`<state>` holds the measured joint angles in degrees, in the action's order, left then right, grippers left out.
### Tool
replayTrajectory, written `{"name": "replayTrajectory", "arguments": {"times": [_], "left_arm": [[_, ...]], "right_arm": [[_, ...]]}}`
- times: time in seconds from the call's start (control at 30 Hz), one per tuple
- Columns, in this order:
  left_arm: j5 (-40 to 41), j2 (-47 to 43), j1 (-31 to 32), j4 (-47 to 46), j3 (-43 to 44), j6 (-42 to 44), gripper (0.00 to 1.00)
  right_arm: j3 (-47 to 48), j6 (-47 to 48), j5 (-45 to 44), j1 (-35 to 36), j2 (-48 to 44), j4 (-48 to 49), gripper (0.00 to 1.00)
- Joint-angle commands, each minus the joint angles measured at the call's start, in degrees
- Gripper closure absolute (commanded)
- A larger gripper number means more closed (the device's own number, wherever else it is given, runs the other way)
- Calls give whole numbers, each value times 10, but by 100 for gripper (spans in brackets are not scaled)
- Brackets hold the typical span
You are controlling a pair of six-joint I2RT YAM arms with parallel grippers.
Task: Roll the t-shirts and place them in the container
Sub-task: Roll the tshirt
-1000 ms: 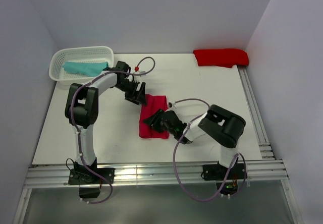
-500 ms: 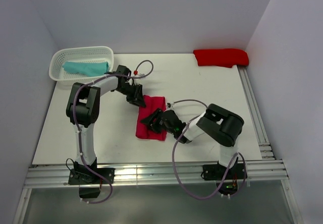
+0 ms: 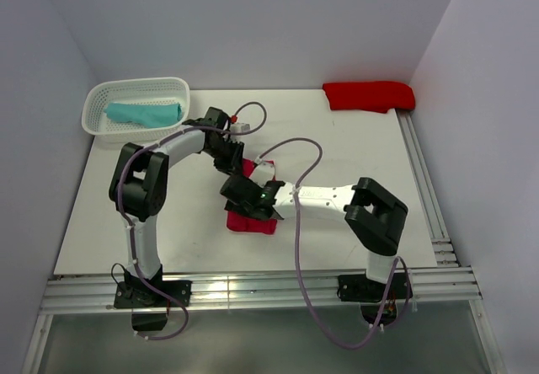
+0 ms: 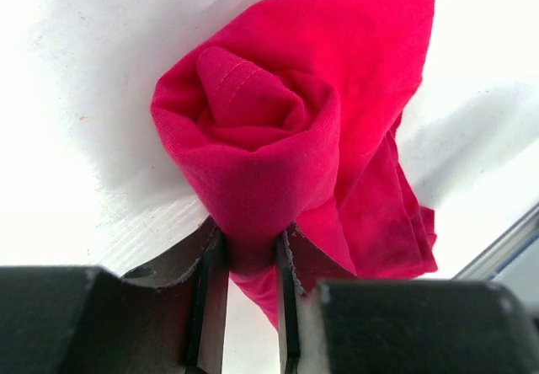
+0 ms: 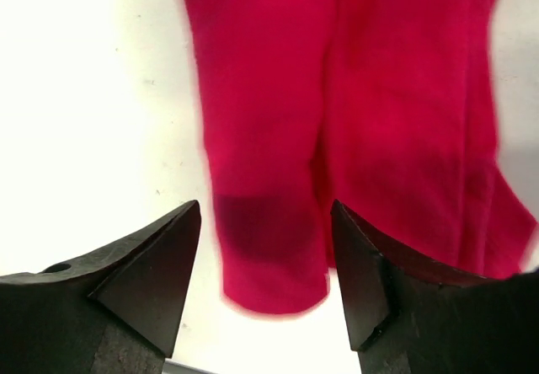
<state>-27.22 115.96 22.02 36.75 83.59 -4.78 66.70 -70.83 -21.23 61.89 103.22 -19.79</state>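
At the near edge of the desk [image 3: 354, 155], two arm bases, bolted side by side. A bit farther in, near the middle, the raspberry-crimson t-shirt [image 3: 253, 222]. Lies on the desk, partly rolled up. Over its near half, the right fingers [image 3: 246, 195]. Stand spread wide and grip nothing. From the right wrist, only the flat, folded near end of that shirt [image 5: 337, 96] between the two dark tips, down on the white top. Cannot tell if touching it or just above it. At the far end of the same shirt, the left fingers [image 3: 237, 166]. Squeeze in narrow on the cloth and hold it. From the left wrist, a tight swirl like a rose [image 4: 278, 138] at the rolled end. Sits pinched at its bottom edge between the two tips, with looser cloth hanging off to one side. Farther back on the left, a white basket [image 3: 97, 100]. Holds the teal t-shirt [image 3: 143, 113], lying inside. At the far right corner, the scarlet t-shirt [image 3: 368, 95]. Lies in a long flat bundle, well apart from everything else.
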Motion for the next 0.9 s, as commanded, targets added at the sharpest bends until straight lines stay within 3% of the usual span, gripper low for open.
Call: {"name": "replayTrajectory", "arguments": {"times": [0.0,0.17,0.5,0.7,0.87], "left_arm": [[86,-13,4,3,0,16,84],[95,-4,14,16,12,9,83],[87,22,21,38,39,-1,84],[85,25,23,39,45,0,83],[82,29,24,45,54,4,70]], "right_arm": [[109,10,-106,24,16,-213,29],[175,31,-131,36,53,-249,34],[377,60,-173,37,216,-350,39],[395,49,-163,38,256,-379,40],[368,31,-149,39,265,-397,40]]}}
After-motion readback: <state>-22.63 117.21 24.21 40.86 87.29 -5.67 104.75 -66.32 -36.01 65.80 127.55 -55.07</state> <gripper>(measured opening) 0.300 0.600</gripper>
